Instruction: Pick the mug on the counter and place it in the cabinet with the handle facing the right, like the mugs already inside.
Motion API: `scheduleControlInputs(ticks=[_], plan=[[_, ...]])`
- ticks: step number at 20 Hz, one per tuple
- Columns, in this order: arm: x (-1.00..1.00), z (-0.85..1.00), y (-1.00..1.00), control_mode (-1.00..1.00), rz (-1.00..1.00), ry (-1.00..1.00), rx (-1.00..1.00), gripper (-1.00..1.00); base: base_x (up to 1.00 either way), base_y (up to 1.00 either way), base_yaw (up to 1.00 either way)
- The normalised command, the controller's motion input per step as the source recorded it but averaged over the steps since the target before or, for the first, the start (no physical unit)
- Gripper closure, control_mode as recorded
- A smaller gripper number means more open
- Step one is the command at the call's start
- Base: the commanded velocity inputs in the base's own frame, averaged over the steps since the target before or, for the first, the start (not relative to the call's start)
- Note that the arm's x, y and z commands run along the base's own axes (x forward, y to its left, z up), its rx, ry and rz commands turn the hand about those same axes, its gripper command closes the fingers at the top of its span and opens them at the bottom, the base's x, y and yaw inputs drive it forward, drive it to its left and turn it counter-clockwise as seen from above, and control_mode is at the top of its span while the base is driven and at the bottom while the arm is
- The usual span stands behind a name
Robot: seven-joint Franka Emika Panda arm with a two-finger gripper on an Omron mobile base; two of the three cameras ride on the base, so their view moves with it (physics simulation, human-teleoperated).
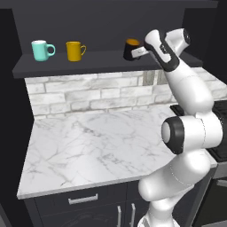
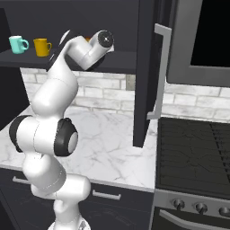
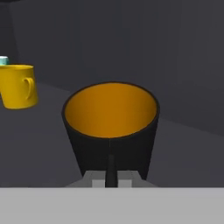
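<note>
- The cabinet shelf (image 1: 66,66) runs above the worktop (image 1: 88,146), with a brick wall (image 1: 88,95) between them at the back.
- On the shelf, left to right: the teal mug (image 1: 41,50), the yellow mug (image 1: 74,50), then, well apart, the mug (image 1: 131,48).
- The tool (image 1: 141,52) is at the mug's right side.
- The stove (image 2: 193,152) lies right of the worktop.

Base views flank the arm; hand view close on the mug (image 3: 110,127).

Teal mug (image 1: 41,50) and yellow-orange mug (image 1: 74,51) side by side on the dark shelf (image 1: 66,66); stove (image 2: 193,148) far right.
</note>
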Motion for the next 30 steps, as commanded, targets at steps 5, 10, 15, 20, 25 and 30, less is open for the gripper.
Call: scheduleControlInputs(ticks=[5, 10, 15, 20, 25, 30], plan=[[0.0, 0.0, 0.11, -1.0, 0.03, 0.0, -0.11, 1.0, 0.0, 0.0, 0.0], [0.09, -0.01, 0.03, -1.0, 0.04, 0.0, -0.08, 1.0, 0.0, 0.0, 0.0], [0.25, -0.18, 0.0, -1.0, 0.05, 0.0, -0.01, 1.0, 0.0, 0.0, 0.0], [0.37, -0.19, 0.0, -1.0, 0.07, 0.0, 0.0, 1.0, 0.0, 0.0, 0.0], [0.31, -0.12, 0.0, -1.0, 0.09, 0.0, 0.0, 1.0, 0.0, 0.0, 0.0], [0.25, -0.13, 0.0, -1.0, 0.08, 0.0, 0.0, 1.0, 0.0, 0.0, 0.0]])
